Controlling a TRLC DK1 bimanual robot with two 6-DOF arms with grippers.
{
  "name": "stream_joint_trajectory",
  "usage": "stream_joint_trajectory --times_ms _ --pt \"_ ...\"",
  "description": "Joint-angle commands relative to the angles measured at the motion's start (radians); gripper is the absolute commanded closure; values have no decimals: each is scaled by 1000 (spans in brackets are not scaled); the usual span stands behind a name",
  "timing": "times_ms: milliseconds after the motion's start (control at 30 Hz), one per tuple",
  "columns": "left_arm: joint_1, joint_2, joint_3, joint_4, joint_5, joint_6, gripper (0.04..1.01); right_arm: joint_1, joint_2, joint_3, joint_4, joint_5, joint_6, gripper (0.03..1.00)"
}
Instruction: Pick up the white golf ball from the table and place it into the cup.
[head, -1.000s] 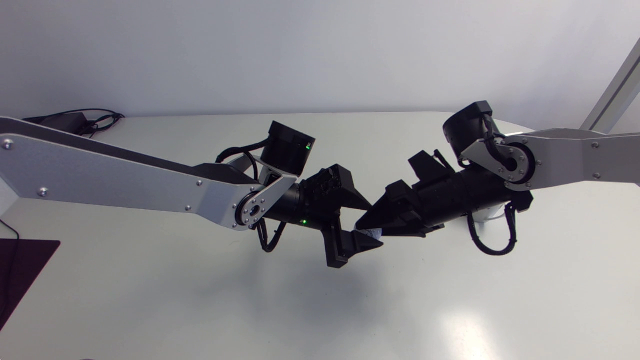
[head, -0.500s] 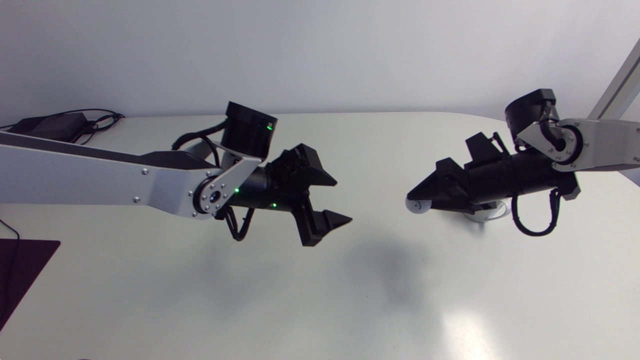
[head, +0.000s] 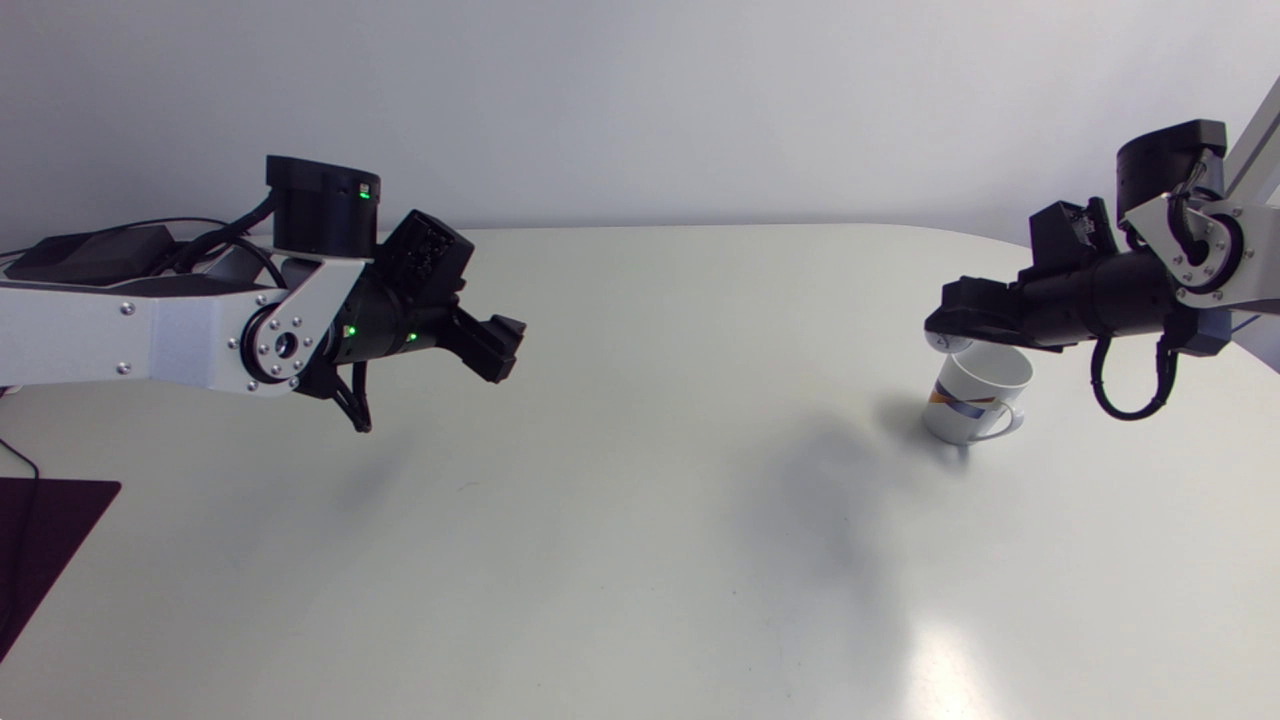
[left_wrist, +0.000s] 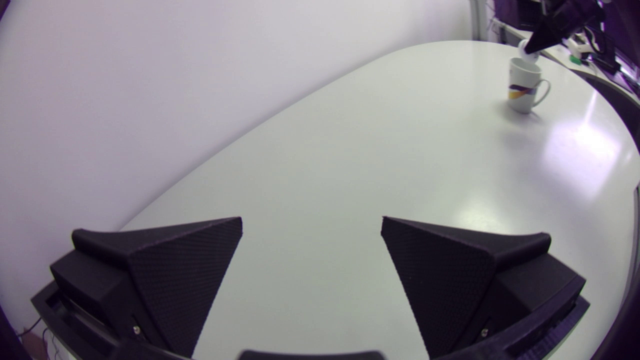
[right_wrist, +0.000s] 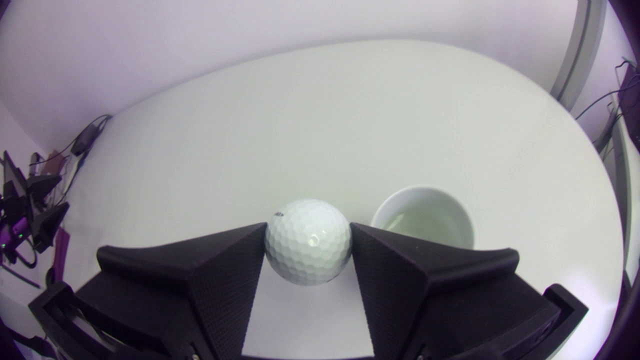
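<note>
Clamped a dimpled white golf ball (right_wrist: 307, 245) from both sides in the matte black wedge-fingered right gripper (right_wrist: 308, 227); hung above the pale table (right_wrist: 250, 125), near an upright white ceramic cup (right_wrist: 422, 189).

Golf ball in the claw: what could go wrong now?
The golf ball, pinched in the right claw, hangs over the rim of the mug, not its middle. Let go now, it might hit the rim, bounce and roll across the table. Lowering more, the claw could bump the mug over.

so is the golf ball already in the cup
No, the right gripper holds the golf ball, and the cup beside it is empty.
</note>
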Motion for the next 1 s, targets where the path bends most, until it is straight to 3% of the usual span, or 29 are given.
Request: stream_joint_trajectory --times_ms 0,100,200,267,367,633,967 --pt "13 -29 -47 41 -85 -66 49 -13 29 -42 63 48 -51 633" --pt "12 -35 -79 118 -285 -120 49 -32 60 -47 101 80 -77 633" --pt "18 -50 -122 168 -375 -174 49 -39 83 -68 161 112 -100 633" --pt "32 -90 -182 231 -395 -177 49 -50 99 -81 206 126 -111 633" --pt "41 -185 -260 265 -412 -177 49 -70 118 -81 225 127 -123 633" --pt "64 -458 -421 262 -429 -180 49 -104 132 -95 253 123 -145 631" --pt "15 -802 -619 265 -475 -97 49 -131 115 -147 324 124 -179 631"
